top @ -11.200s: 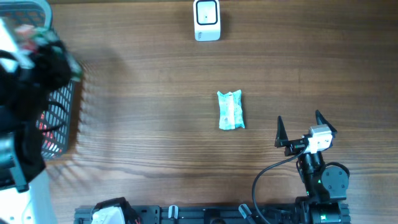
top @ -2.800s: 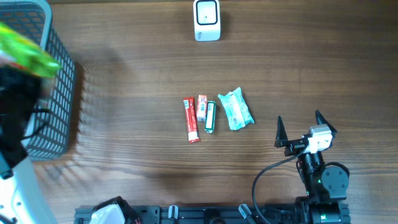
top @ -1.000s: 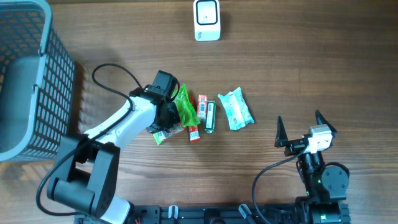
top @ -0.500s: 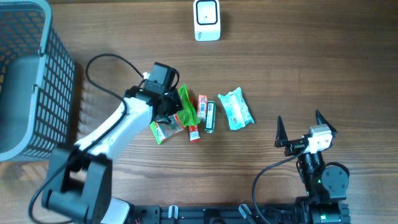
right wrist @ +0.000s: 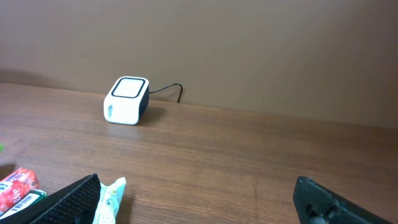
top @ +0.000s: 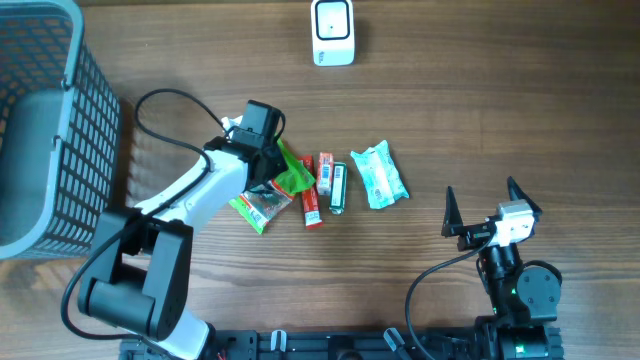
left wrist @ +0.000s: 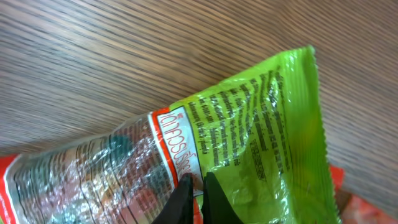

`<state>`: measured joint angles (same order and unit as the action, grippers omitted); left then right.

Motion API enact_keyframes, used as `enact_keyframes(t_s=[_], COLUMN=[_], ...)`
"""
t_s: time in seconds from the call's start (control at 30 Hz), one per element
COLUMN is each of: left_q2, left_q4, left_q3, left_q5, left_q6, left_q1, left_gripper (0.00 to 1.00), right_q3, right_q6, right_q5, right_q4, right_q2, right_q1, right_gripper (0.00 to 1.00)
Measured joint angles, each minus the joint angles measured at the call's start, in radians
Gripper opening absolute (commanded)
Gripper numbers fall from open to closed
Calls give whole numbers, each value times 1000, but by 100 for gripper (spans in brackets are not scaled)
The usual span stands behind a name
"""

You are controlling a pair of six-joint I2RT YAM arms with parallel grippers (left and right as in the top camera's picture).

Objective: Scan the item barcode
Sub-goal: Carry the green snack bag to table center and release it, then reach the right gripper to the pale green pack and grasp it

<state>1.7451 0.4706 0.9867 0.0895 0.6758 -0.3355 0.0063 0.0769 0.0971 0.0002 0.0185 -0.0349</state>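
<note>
Green snack packet (top: 293, 177) lies beside small packs (top: 338, 187), pinched tight in my left gripper (left wrist: 196, 186); right gripper (top: 482, 196) gapes idle. Pickup step (I judge): next, open the left gripper again.

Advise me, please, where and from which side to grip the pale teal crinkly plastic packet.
Probably across its narrow width, from straight above: the pale teal crinkly plastic packet lies flat with a gap along both long sides, though the green stick sits close.

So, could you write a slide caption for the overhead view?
Left gripper pinches a green packet; right gripper sits open; the scanner stands at the far edge.
</note>
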Motion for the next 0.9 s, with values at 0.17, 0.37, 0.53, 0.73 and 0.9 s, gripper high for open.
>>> enact_keyframes(t_s=[0.17,0.37,0.53,0.73,0.9], left_q2=[0,-41,-263,-350,-350], left_q4=[1,26,102,230,230], left_q3=[0,0,0,2,2], left_q5=[-30,-81,-103,-107,-107], left_q6=[7,7,11,14,14], left_q1=[34,50,55,55,55], left_gripper=[4,10,35,100,100], right_q3=[0,0,0,0,0], right_q6=[0,0,0,0,-85], right_q5=[0,0,0,0,0], right_q4=[0,0,0,0,-5], right_q2=[0,0,0,0,0], right_q1=[0,0,0,0,0], right_gripper=[100,100,100,100,100])
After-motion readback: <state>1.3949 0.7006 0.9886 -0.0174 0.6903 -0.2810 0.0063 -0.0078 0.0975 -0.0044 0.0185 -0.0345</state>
